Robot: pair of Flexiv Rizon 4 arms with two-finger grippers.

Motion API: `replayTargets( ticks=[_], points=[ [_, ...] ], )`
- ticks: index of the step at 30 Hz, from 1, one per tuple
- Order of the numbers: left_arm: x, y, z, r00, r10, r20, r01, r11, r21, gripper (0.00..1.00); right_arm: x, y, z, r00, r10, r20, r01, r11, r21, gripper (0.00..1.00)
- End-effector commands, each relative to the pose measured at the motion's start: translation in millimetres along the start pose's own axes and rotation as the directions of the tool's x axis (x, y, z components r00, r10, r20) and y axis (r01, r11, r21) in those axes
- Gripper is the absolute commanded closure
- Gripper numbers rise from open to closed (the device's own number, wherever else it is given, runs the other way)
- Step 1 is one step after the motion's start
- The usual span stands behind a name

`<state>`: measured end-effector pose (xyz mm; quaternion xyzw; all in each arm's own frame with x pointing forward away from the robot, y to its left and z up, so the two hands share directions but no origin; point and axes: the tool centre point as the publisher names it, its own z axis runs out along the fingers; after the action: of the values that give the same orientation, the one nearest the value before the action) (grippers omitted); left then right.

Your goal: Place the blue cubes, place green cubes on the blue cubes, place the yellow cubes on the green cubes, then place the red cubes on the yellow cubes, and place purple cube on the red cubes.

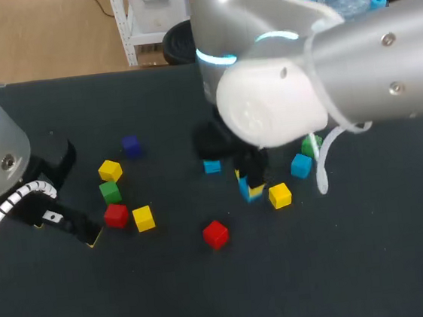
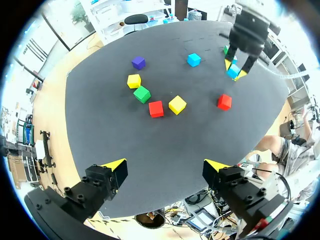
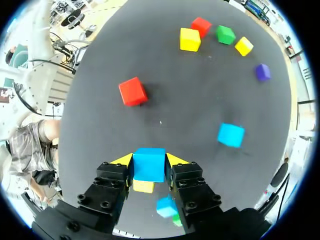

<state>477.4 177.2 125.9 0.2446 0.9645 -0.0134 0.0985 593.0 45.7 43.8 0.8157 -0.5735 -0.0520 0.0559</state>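
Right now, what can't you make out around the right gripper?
Head view: the right gripper, mostly hidden under its own arm's elbow.
Head view: a green cube, partly covered by the hanging white cable.
Right wrist view: whether the held blue cube touches the table; the cube itself hides it.

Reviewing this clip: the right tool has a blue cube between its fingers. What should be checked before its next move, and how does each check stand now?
1. Right tool shut on the blue cube, one finger on each side: ok.
2. Left tool open, holding nothing, apart from every cube: ok.
3. Second blue cube standing alone with nothing on it, usable as a base: ok.
4. Clearance to the yellow cube seen just under the right tool: cannot tell.
5. Green cube uncovered on top for a later pick: ok.
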Motion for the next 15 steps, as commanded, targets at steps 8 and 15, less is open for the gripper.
replayTargets(
  ticks=[8, 15],
  points=[
    [-0.4, 0.8, 0.6, 1.000, 0.002, 0.000, -0.002, 1.000, 0.003, 0.00, 6.6, -4.2, -21.1, 1.000, 0.013, 0.019, -0.013, 1.000, -0.001, 1.00],
    [-0.4, 0.8, 0.6, 1.000, 0.002, 0.000, -0.002, 1.000, 0.003, 0.00, 6.6, -4.2, -21.1, 1.000, 0.013, 0.019, -0.013, 1.000, -0.001, 1.00]
  ],
)
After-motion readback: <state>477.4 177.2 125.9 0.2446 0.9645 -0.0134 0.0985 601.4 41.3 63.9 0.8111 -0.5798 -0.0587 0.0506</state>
